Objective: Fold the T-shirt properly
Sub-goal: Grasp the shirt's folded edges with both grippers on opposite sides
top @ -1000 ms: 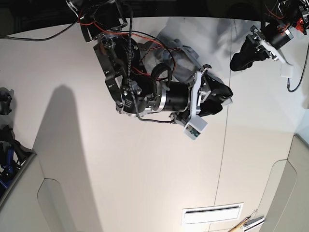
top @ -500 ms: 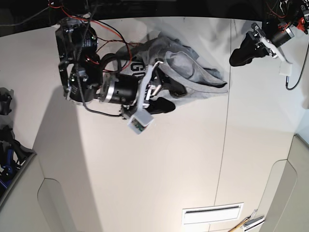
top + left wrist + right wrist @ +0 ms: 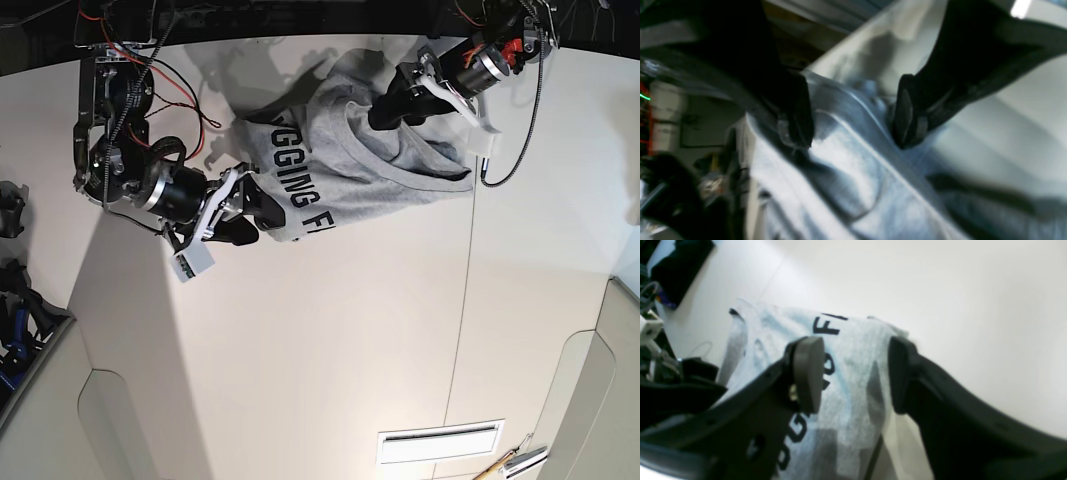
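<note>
T-shirt (image 3: pixel 350 165) spread wider, lettering uncovered

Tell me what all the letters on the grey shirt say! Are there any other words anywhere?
"GGING F": black block letters on the T-shirt in the base view; the start and end are hidden by folds.
"F" and "G": the only clear letters on the T-shirt in the right wrist view; the rest are cut off or blurred.
No other words or numbers can be read; the left wrist view is too blurred.
</note>
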Tool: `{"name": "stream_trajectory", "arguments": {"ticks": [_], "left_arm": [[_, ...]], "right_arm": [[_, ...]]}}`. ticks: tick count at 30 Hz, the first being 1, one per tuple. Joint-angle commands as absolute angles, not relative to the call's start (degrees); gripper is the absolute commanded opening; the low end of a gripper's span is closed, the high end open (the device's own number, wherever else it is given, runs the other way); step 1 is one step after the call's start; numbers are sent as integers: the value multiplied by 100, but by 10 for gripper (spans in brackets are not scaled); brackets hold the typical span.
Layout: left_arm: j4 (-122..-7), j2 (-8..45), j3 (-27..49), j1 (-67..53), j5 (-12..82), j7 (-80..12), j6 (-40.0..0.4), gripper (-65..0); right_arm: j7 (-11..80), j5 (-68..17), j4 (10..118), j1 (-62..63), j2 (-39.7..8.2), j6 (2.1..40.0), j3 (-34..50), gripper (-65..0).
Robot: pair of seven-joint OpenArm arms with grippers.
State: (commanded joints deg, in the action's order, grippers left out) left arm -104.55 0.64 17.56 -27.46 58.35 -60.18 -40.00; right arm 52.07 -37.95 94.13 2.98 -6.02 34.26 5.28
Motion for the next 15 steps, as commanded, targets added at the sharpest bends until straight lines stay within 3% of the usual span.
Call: {"name": "stream_trajectory", "arguments": {"ticks": [7, 13, 15], "left_arm": [[-10495, 117, 1682, -2749, 6517, -6598, -4000, -251], [-10960, 178, 2053, -2766, 6705, -6976, -4000, -251], [-11161, 178, 2228, -2797, 6705, -6976, -4000, -289]], "right_arm": [[5140, -3802, 9413, 298, -602, 3426, 528, -346], [5142, -3785, 9413, 298, -602, 3426, 528, -346], [5142, -3787, 9413, 298, -602, 3426, 528, -346]]}}
